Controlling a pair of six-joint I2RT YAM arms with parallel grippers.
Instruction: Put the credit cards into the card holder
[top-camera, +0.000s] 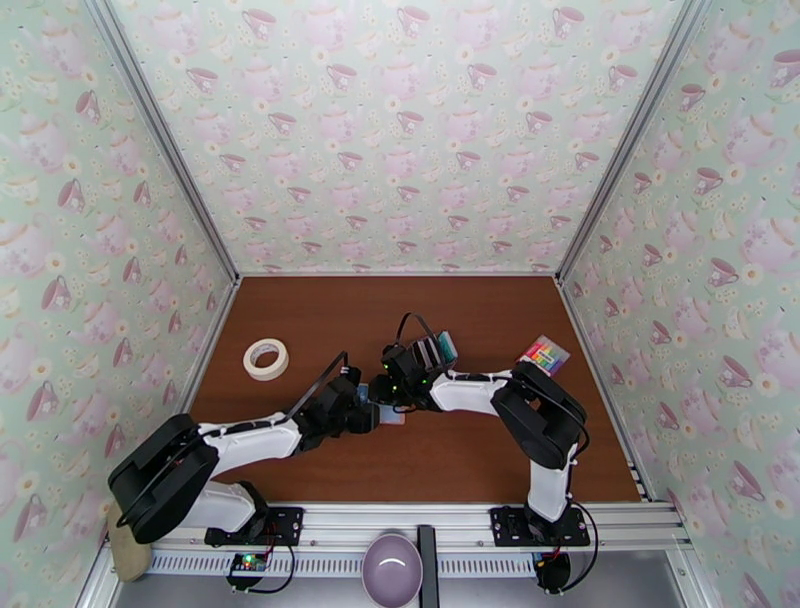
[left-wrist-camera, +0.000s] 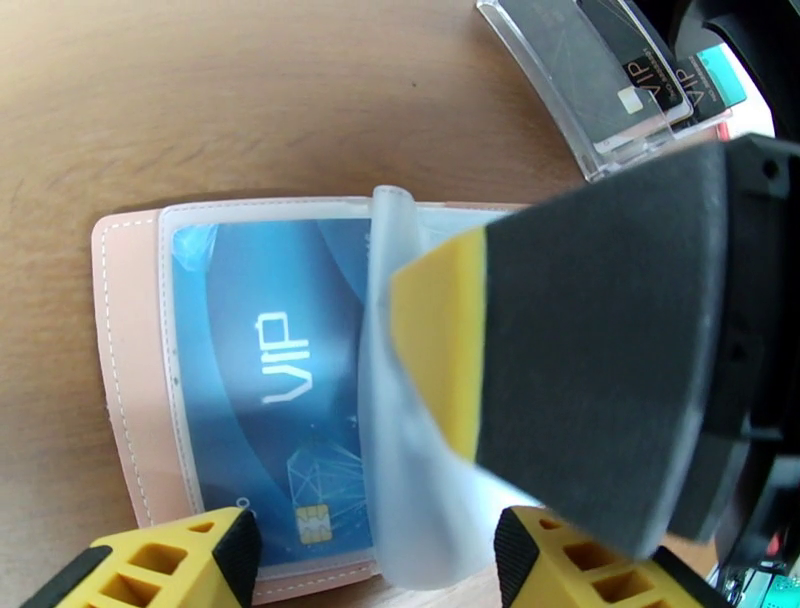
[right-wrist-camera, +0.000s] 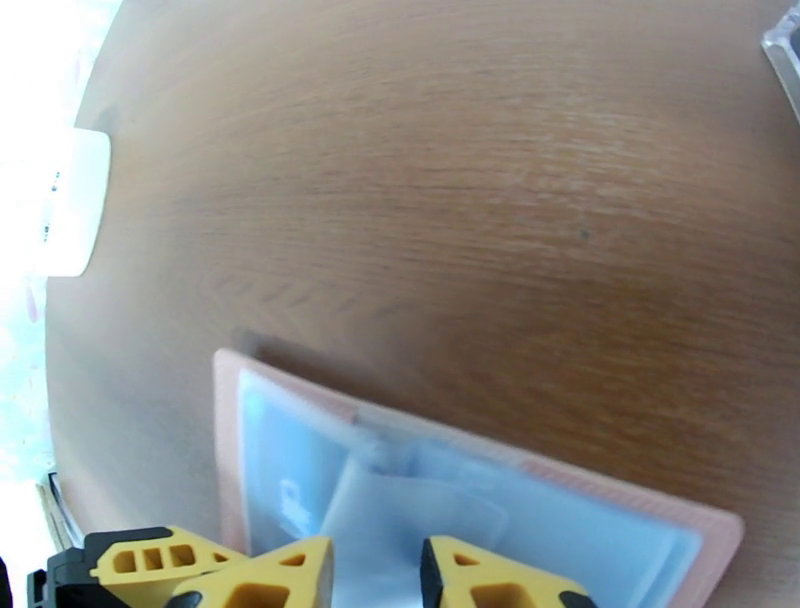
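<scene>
**A:** Where is the pale pink fold-over card holder?

**B:** Open flat, mid-way across the brown wooden surface, with a blue plastic credit card under one clear sleeve. The left pincer has its tips apart at the holder's edge. The right pincer hangs over the clear middle leaf.

**A:** Clamped on it?

**B:** Cannot tell. Its tips are close, with a narrow gap.

**A:** What differs between views?

**B:** The left wrist view shows "VIP" on the card. It also shows the black credit cards in a clear plastic stand, farther off and to the right.
</scene>
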